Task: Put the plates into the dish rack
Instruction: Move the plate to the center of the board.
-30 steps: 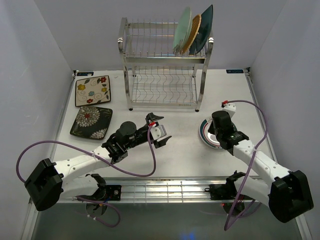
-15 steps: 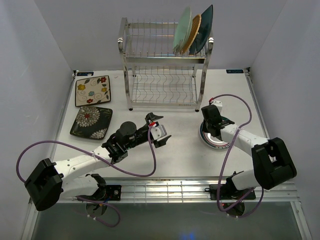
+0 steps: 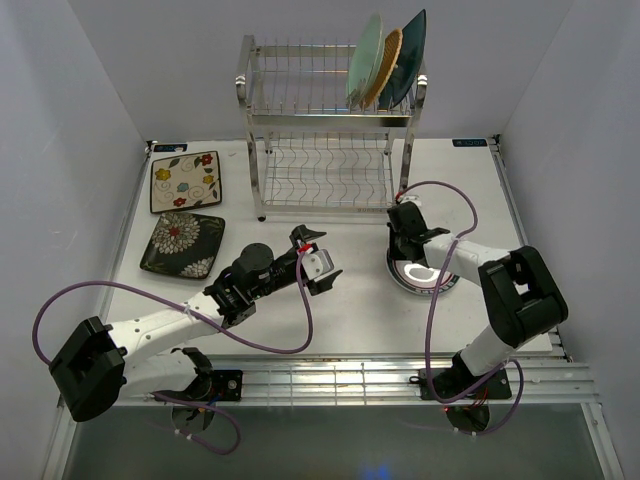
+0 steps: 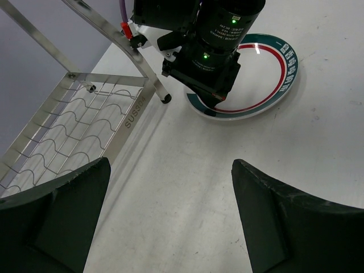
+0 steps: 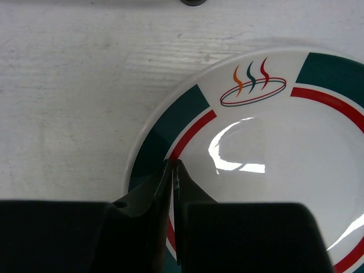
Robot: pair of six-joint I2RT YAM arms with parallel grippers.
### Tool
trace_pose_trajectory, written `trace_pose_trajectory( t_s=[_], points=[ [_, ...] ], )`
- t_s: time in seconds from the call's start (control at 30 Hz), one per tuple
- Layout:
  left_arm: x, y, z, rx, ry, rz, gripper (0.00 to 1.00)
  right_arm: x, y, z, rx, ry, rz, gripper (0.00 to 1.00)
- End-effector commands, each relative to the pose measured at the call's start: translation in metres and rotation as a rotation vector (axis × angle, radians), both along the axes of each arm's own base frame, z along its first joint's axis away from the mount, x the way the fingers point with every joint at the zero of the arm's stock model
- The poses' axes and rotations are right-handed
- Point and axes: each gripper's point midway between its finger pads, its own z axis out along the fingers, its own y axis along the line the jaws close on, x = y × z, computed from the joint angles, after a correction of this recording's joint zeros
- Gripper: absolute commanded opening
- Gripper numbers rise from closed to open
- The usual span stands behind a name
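Right tool (image 5: 174, 166) shifted left over striped plate (image 5: 273, 159), closed, tips at its rim, left tool (image 4: 170, 196) wide open

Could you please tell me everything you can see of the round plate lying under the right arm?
The plate is round and glossy white and looks ceramic. Its rim carries teal-green blocks with a thin red ring just inside them, and there is a small steaming-dish logo. It lies flat, face up, on the white table, close to the front right foot of the dish rack but not touching it. The right claw points down at its rim with jaws shut; whether it touches the plate cannot be told.
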Motion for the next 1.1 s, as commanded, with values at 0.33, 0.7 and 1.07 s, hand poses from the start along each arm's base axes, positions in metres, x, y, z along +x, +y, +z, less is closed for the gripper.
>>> trace_pose_trajectory(
  t_s=[0.33, 0.7, 1.07],
  points=[
    [0.002, 0.001, 0.006, -0.008, -0.023, 0.014, 0.98, -0.001, 0.089, 0.028, 0.145, -0.062, 0.287, 0.12],
    [0.002, 0.0, 0.006, -0.006, -0.025, 0.01, 0.98, 0.001, 0.106, 0.056, 0.187, -0.16, 0.306, 0.14],
    [0.0, -0.006, -0.009, 0.042, -0.028, -0.027, 0.98, -0.013, 0.045, 0.087, 0.133, -0.315, 0.081, 0.26]
  ],
)
